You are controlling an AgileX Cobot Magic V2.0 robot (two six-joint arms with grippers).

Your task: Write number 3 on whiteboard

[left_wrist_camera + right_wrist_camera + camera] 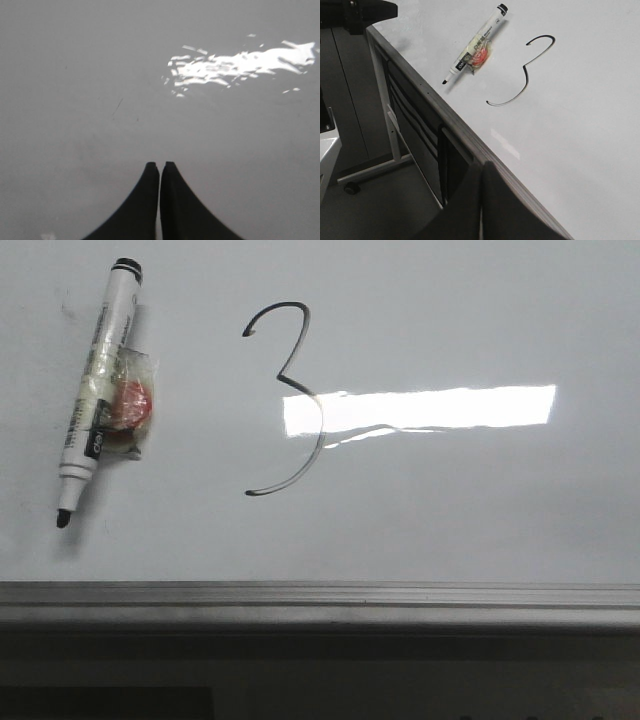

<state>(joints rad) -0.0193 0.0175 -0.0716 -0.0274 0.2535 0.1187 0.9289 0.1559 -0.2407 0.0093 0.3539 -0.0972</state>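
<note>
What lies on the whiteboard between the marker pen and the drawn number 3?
A small clear packet with something red in it: in the front view, it lies against the marker pen, on the side towards the number 3. The right wrist view shows the same packet.

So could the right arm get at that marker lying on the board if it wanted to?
Probably yes. The marker lies uncapped and flat on the whiteboard, beside the number 3, with a small clear packet against it. The right gripper is shut and hangs off the board's edge, so it would need to open and reach across.

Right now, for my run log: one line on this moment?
number 3 drawn | whiteboard | marker lying uncapped | left gripper shut | right gripper shut
</note>
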